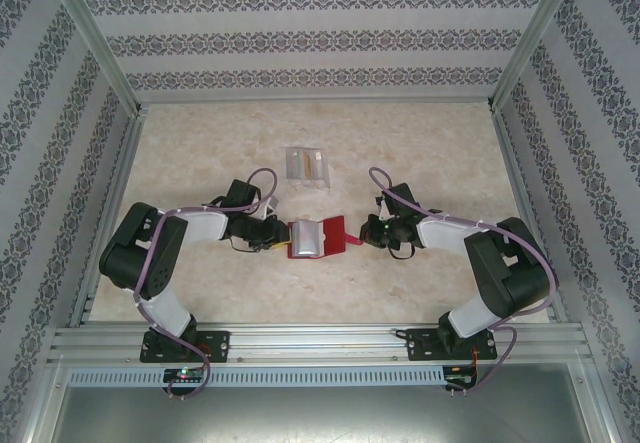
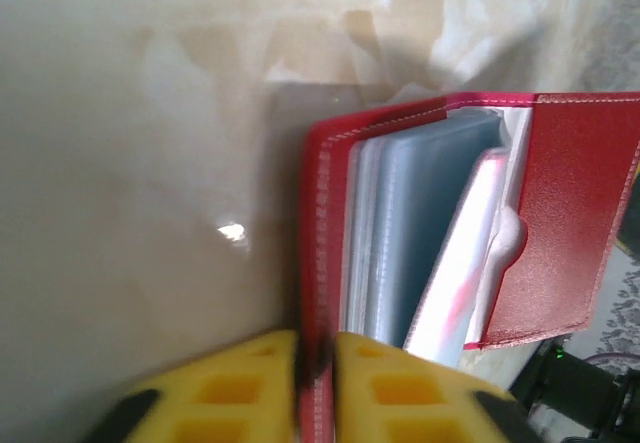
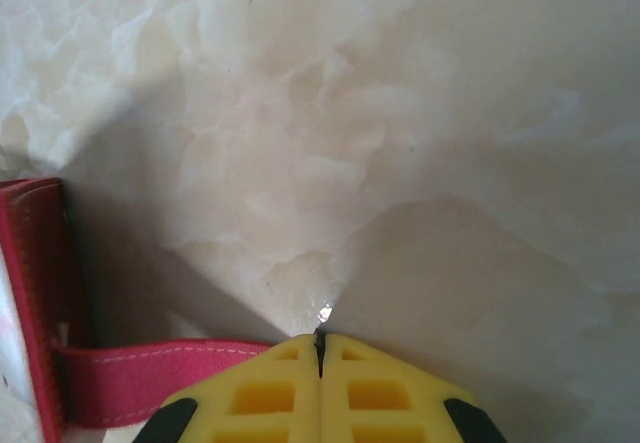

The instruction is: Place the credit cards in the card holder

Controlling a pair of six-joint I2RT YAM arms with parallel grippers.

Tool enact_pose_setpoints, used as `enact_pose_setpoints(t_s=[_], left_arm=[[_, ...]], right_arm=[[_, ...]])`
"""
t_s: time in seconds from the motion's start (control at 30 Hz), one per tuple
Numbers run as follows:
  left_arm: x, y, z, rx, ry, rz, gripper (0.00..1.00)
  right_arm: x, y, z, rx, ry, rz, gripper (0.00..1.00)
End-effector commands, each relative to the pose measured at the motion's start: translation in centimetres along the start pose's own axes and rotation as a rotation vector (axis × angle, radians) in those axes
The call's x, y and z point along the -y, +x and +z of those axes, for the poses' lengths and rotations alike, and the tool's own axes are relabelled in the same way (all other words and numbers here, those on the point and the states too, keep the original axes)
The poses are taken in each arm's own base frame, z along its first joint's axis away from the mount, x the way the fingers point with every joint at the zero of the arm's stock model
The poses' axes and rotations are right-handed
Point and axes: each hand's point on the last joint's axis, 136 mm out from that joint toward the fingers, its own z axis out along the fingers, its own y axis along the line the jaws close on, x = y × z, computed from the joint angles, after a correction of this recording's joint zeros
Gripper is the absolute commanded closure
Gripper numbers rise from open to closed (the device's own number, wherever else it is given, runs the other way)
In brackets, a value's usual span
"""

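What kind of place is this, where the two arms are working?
Probably a purpose-built robot test cell: silver aluminium frame rails carry the black-and-white left arm and right arm, grey-patterned wallpaper panels enclose the beige marble-look tabletop, where a small red folding wallet lies.

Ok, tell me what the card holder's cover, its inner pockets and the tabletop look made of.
Card holder cover: red leather or leatherette, smooth with slight sheen, pale stitching along the edges. Inner pockets: thin translucent grey-blue plastic film, in layered sheets. Tabletop: glossy marble-patterned beige surface, likely laminate; it shows a glare spot.
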Motion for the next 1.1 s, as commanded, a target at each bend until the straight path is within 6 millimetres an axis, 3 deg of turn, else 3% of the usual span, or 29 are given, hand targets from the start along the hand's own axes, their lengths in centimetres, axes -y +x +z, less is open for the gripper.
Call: enact_pose_setpoints(t_s=[0.0, 0.07, 0.37, 0.53, 0.73, 0.93, 1.07], left_arm=[[2.1, -0.8, 0.0, 0.015, 0.074, 0.060, 0.94], [2.9, -1.0, -0.4, 0.020, 0.090, 0.067, 1.00], [8.1, -1.4, -5.3, 0.062, 0.105, 0.122, 1.00], [8.4, -1.4, -7.5, 0.098, -0.017, 0.104, 1.00], [7.3, -1.1, -6.8, 0.065, -0.072, 0.061, 1.00], [7.2, -1.2, -6.2, 0.068, -0.090, 0.063, 1.00], [7.5, -1.2, -5.8, 0.068, -0.078, 0.066, 1.00]], right_arm=[[-0.2, -0.6, 0.6, 0.008, -0.009, -0.001, 1.00], [-0.4, -0.5, 0.8, 0.003, -0.018, 0.004, 1.00], [-1.0, 0.1, 1.8, -0.034, -0.016, -0.030, 1.00], [-2.0, 0.2, 2.2, -0.042, -0.035, -0.057, 1.00], [-2.7, -0.9, -0.3, 0.015, -0.059, -0.052, 0.74], [-4.3, -1.8, -4.4, 0.093, -0.101, -0.091, 0.60], [-7.4, -1.0, -5.2, 0.078, -0.182, -0.115, 0.56]])
